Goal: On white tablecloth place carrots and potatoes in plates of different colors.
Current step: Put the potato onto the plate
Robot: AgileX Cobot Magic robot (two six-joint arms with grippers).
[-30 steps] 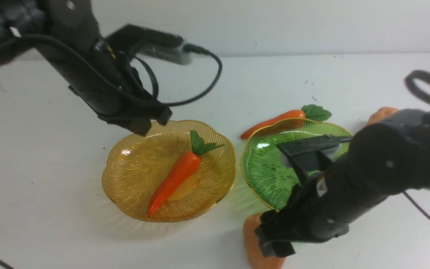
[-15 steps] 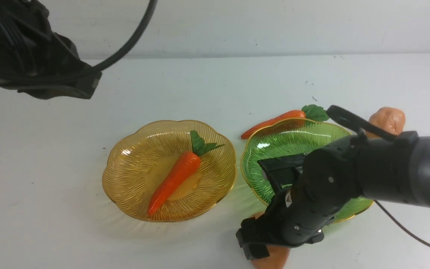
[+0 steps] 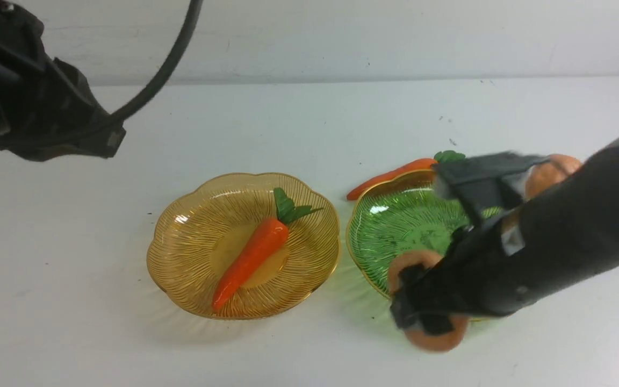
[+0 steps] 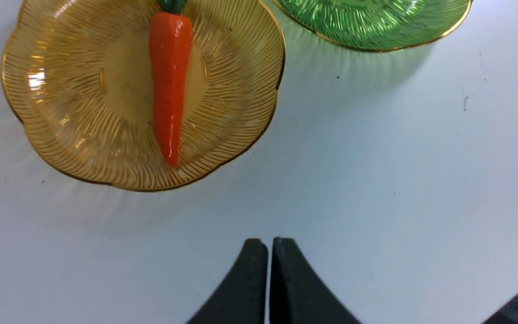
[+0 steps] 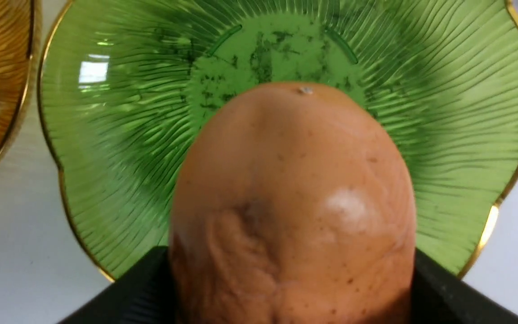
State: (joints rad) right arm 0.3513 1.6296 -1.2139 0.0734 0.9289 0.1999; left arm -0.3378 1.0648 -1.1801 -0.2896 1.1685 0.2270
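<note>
My right gripper [image 3: 427, 309] is shut on a tan potato [image 3: 414, 263], held above the near rim of the green plate [image 3: 395, 226]. In the right wrist view the potato [image 5: 292, 202] fills the space between the black fingers, over the green plate [image 5: 119, 117]. A thick carrot [image 3: 250, 255] lies in the amber plate [image 3: 191, 242]. A slim carrot [image 3: 390, 174] lies on the white tablecloth [image 3: 309, 123] behind the green plate. A second potato [image 3: 546, 174] shows partly behind my right arm. My left gripper [image 4: 268, 245] is shut and empty, raised at the far left.
The left arm's black body [image 3: 35, 118] and its cable hang over the table's left back part. In the left wrist view the carrot [image 4: 169, 76] lies in the amber plate [image 4: 61, 121], with the green plate's edge [image 4: 376, 31] beside it.
My right gripper has lifted the potato off the cloth at the front and carried it up over the green plate's near rim. The left arm has drawn back to the far left.
</note>
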